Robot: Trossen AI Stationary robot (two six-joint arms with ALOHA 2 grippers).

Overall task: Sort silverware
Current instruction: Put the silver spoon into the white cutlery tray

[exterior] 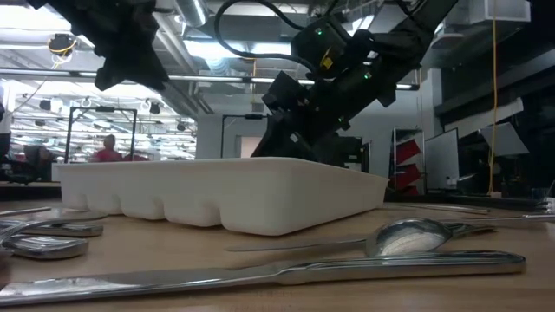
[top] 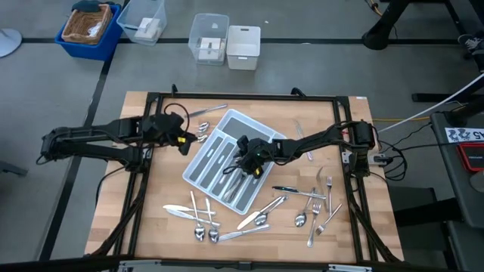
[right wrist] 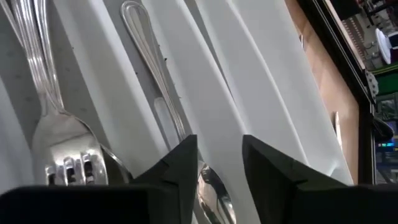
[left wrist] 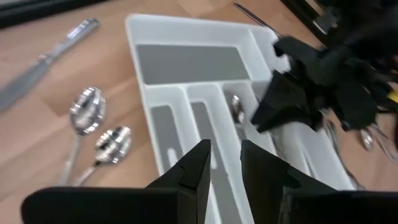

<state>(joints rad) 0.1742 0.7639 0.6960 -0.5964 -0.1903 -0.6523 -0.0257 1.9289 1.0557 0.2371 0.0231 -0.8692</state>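
Note:
The light grey cutlery tray (top: pixel 236 115) lies slantwise at the table's middle. My right gripper (right wrist: pixel 219 168) hovers open, slanting down into the tray. A spoon (right wrist: pixel 152 68) lies along a compartment floor, its bowl under the fingertips, and a fork (right wrist: pixel 62 155) lies in the neighbouring compartment. My left gripper (left wrist: pixel 225 168) stands open above the table left of the tray, with nothing between its fingers. Loose silverware lies on the table: two spoons (left wrist: pixel 87 112) and a knife (left wrist: pixel 50 62) at the far left, several pieces (top: pixel 302 208) near the front edge.
A blue basket (top: pixel 89 26) and clear and white bins (top: pixel 227 41) stand on the floor beyond the far edge. Black frame rails (top: pixel 249 97) run round the tabletop. A knife (exterior: pixel 260 276) and a spoon (exterior: pixel 408 236) lie close to the table's near edge.

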